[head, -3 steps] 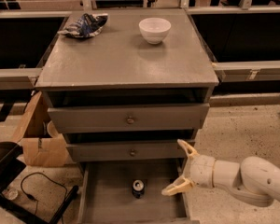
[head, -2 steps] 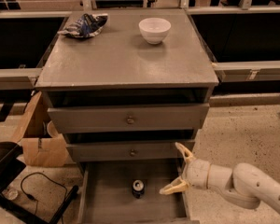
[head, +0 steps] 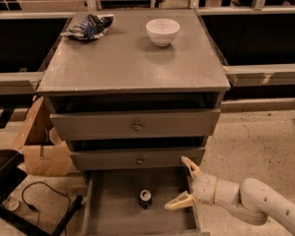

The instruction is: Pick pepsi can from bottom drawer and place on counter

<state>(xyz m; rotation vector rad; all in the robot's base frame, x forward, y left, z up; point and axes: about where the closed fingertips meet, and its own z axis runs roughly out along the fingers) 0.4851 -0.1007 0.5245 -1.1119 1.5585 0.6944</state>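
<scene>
The pepsi can (head: 145, 199) stands upright in the middle of the open bottom drawer (head: 113, 215), its silver top showing. My gripper (head: 183, 183) is open, at the drawer's right side, a short way right of the can and not touching it. One finger (head: 189, 165) points up by the middle drawer's front and the other (head: 177, 202) reaches toward the can. The grey counter (head: 132, 58) is the cabinet's top.
A white bowl (head: 162, 31) and a blue-and-white chip bag (head: 88, 26) sit at the back of the counter. Two upper drawers with brass knobs (head: 136, 127) stand slightly open. A cardboard box (head: 42, 149), a dark object and a cable (head: 39, 195) lie on the floor at left.
My gripper has moved left, closer to the can, staying open. The can has not moved.
</scene>
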